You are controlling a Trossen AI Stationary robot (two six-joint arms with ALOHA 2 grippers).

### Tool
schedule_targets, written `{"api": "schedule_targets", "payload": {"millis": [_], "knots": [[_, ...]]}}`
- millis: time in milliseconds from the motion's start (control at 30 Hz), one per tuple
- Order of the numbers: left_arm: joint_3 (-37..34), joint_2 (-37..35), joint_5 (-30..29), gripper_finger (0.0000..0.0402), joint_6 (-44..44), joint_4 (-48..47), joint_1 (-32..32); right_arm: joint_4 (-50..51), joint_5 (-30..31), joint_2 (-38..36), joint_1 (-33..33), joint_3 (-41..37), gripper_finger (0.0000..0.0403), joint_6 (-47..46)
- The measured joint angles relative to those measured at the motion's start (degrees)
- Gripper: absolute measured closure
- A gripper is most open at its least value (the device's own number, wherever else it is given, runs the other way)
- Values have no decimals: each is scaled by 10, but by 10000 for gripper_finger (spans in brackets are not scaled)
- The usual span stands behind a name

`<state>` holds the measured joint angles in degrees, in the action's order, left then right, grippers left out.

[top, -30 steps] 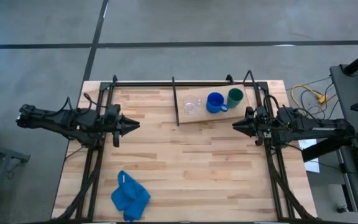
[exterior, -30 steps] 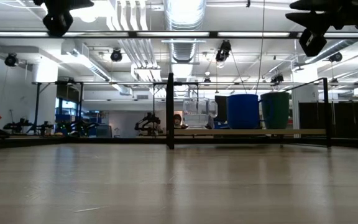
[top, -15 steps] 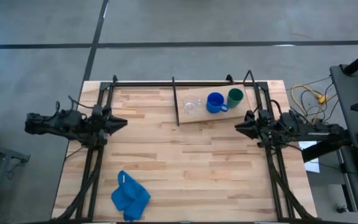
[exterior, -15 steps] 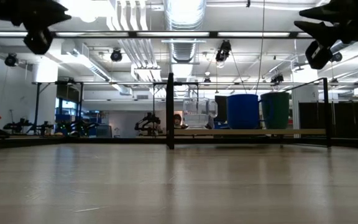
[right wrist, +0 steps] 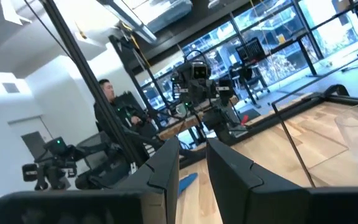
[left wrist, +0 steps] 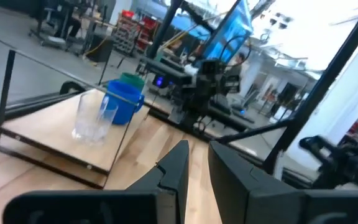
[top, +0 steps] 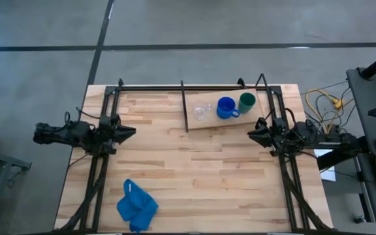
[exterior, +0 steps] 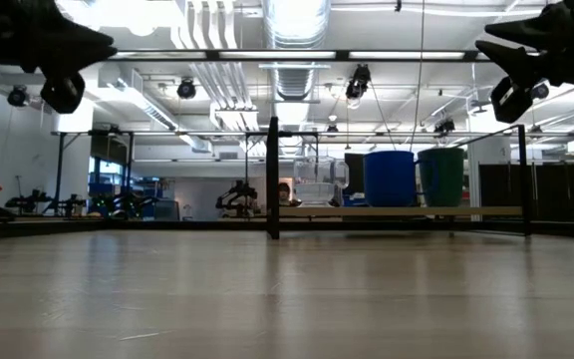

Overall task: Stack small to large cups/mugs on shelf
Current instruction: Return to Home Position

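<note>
Since the glass cup [top: 200, 111] looks fragile and slippery, grip its wall gently; both grippers' jaws stand nearly closed, empty.

A crumpled blue cloth [top: 136, 205] lies on the striped butcher-block tabletop [top: 194, 176], near the front-left corner and well apart from everything else on it. Off the table's right edge, yellow and white cables [top: 323, 100] trail over the grey concrete floor [top: 44, 39], which is crossed by dark lines. In the right wrist view a person [right wrist: 112, 102] shows in the room beyond the table, among dark equipment stands. White ducts [exterior: 294, 25] run along the ceiling in the low view.
</note>
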<state>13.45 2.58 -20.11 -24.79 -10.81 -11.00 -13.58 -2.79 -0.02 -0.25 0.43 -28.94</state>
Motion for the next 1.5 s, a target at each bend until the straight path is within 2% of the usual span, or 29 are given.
{"api": "schedule_targets", "payload": {"millis": [200, 400, 667, 833, 1500], "knots": [[-42, -11, -4, 354, 46, 80, 0, -3, 6, 5, 0, 1, 326, 10], [-89, -11, 2, 354, 57, 121, 0, 0, 14, 4, 0, 1, 326, 24], [-115, -10, 11, 354, 59, 119, 0, 23, 14, 5, 0, 1, 326, 26], [-119, -11, 36, 354, 83, 119, 0, 38, 14, 5, 0, 1, 326, 12], [-123, 18, 40, 354, 87, 124, 0, 40, 14, 6, 0, 1, 326, 4]]}}
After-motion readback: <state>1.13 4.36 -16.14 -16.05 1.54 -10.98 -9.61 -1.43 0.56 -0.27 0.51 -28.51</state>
